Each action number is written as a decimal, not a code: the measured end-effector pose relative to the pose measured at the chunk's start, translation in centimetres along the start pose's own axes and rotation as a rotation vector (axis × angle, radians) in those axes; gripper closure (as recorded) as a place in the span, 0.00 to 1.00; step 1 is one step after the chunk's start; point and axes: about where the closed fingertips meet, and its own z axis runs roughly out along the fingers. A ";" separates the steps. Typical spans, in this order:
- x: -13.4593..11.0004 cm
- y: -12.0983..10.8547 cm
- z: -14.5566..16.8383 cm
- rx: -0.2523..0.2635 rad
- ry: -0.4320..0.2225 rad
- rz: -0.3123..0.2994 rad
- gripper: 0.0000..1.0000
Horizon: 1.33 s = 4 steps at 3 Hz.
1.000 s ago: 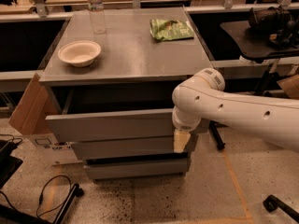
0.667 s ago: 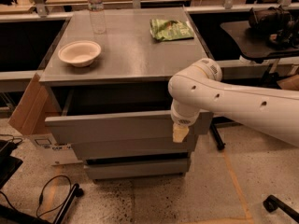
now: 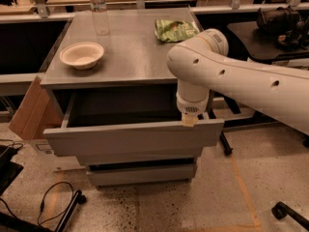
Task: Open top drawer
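Note:
The top drawer [image 3: 130,138] is a wide plain grey front panel, pulled out from under the grey cabinet top, with its dark tray interior showing behind it. Two shorter-looking grey drawer fronts sit below it. My gripper [image 3: 189,120] hangs from the white arm at the drawer front's upper edge, toward its right end. Only its pale tip shows against the edge.
On the cabinet top [image 3: 130,66] stand a white bowl [image 3: 81,55], a clear water bottle [image 3: 99,12] and a green chip bag [image 3: 175,30]. A cardboard box [image 3: 31,111] leans at the cabinet's left. Cables [image 3: 53,207] lie on the floor at the left, a chair base at the right.
The arm has risen, so the gripper went from beside the drawer front's right end up to its top edge. The drawer stands further out.

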 end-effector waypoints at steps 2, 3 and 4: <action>0.4 0.6 0.2 -0.018 0.019 -0.005 0.59; -0.2 -0.2 1.9 0.009 0.009 -0.049 0.60; -0.3 -2.4 2.5 0.058 0.030 -0.090 0.83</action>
